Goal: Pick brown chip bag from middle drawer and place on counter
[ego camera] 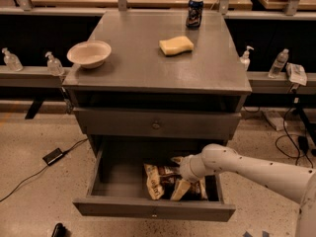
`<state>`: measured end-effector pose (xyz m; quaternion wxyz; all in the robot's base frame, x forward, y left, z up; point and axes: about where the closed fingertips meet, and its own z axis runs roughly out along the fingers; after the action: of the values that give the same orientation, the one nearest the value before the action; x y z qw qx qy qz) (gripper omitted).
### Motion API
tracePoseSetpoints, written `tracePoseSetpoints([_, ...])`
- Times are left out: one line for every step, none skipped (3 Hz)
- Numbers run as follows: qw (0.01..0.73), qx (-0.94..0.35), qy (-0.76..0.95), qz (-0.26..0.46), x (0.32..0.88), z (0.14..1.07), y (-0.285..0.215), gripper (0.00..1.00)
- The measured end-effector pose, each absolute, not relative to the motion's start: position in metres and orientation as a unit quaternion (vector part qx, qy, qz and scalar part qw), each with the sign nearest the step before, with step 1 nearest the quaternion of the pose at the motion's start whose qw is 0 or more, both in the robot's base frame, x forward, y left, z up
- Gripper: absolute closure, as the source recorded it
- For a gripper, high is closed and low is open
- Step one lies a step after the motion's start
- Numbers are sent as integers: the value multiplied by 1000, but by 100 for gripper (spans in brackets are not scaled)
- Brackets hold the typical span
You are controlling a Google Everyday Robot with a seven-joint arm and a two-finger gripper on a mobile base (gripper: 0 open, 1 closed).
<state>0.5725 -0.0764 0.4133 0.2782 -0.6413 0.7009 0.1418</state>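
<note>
The middle drawer (123, 209) is pulled open below the cabinet. The brown chip bag (157, 179), dark brown with a cream end, lies flat inside it, right of the middle. My gripper (191, 190) reaches down into the drawer from the right on a white arm. It is open, with its fingers (179, 189) pointing down over the right part of the bag. The bag's right end shows below the wrist. The counter (143, 58) is the grey cabinet top above.
On the counter stand a yellow sponge (176, 45), a white bowl (89, 53) and a dark can (194, 13). A closed drawer front with a ring pull (155, 125) sits just above the open drawer. Bottles (279, 63) line the side ledges. Cables lie on the floor.
</note>
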Motion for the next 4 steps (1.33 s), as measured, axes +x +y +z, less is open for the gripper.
tracePoseSetpoints([285,-645,693,149,574,414,-75,43])
tracePoseSetpoints([285,-645,693,149,574,416,-75,65])
tracePoseSetpoints([343,-635,679,137,579,434,-82,95])
tracePoseSetpoints([408,-619,660,123,582,461,-92,100])
